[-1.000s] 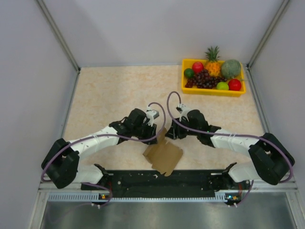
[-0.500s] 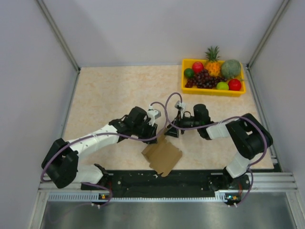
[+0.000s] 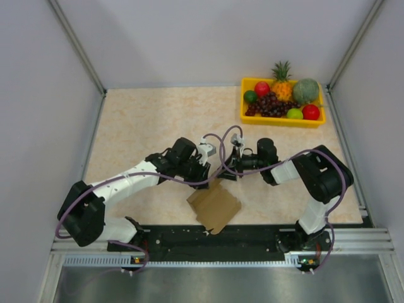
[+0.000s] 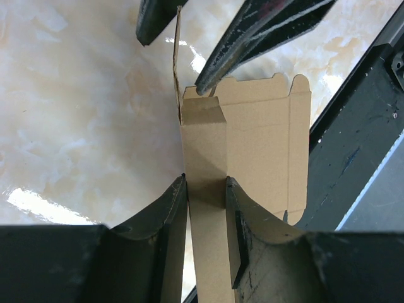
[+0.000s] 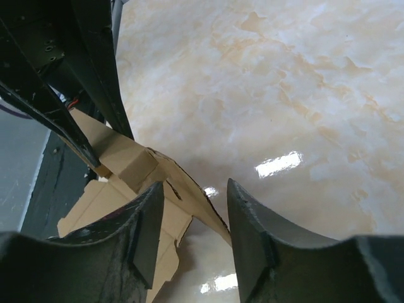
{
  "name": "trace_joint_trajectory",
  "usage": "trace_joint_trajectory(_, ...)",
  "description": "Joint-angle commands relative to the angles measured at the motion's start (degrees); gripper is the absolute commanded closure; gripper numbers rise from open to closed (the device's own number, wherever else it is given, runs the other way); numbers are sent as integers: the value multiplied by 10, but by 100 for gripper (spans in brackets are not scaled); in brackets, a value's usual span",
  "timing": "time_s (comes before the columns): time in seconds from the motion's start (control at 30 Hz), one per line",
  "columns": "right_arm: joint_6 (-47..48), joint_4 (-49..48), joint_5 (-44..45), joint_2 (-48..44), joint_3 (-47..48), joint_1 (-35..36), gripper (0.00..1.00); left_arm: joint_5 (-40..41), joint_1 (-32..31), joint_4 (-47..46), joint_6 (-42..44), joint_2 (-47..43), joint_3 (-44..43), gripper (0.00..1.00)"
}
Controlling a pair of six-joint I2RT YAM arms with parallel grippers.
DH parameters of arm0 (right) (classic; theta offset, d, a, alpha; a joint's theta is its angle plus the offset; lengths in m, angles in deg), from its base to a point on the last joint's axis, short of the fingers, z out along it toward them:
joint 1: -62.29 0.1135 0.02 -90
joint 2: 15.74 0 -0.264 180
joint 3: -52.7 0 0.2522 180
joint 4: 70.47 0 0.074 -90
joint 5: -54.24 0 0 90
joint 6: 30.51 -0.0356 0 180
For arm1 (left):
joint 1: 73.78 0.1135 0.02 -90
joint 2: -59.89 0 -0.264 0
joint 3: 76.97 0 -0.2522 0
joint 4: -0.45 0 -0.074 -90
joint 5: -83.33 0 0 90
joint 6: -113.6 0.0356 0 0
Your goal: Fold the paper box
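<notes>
The paper box (image 3: 214, 207) is held up at a tilt over the table (image 3: 145, 120) by the left claw, on the near side of both claws and close to the front edge. The step in hand looks like raising one of its side flaps.

The left claw (image 4: 206, 189) is closed on a narrow folded strip (image 4: 205, 145) of the cardboard, pressed between both fingers (image 4: 170, 208). Just past its tips, the right claw (image 5: 196, 196) stands part open astride a thin flap (image 4: 176, 69) set on edge. The flap sits in the gap, and I cannot tell whether it touches either finger.

Next, I judge, the right claw must nip or push that flap over along its crease and the left must let go.

The left arm (image 3: 126, 183) reaches in from the left. The right arm (image 3: 287, 170) is bent back sharply, and the two wrists meet nose to nose. The fruit tray (image 3: 284, 122) sits well beyond the right claw.
</notes>
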Motion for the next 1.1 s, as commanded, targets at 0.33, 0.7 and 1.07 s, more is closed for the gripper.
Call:
trace_joint_trajectory(0.33,36,-2,6,-13,1,1,82,-21,17,12,26,8,-39,69)
trace_joint_trajectory(0.7,55,-5,179,-91,-57,53,100,-4,18,-21,-11,19,-32,67)
trace_joint_trajectory(1.07,88,1,254,-172,-95,86,100,-24,19,0,3,13,-22,46)
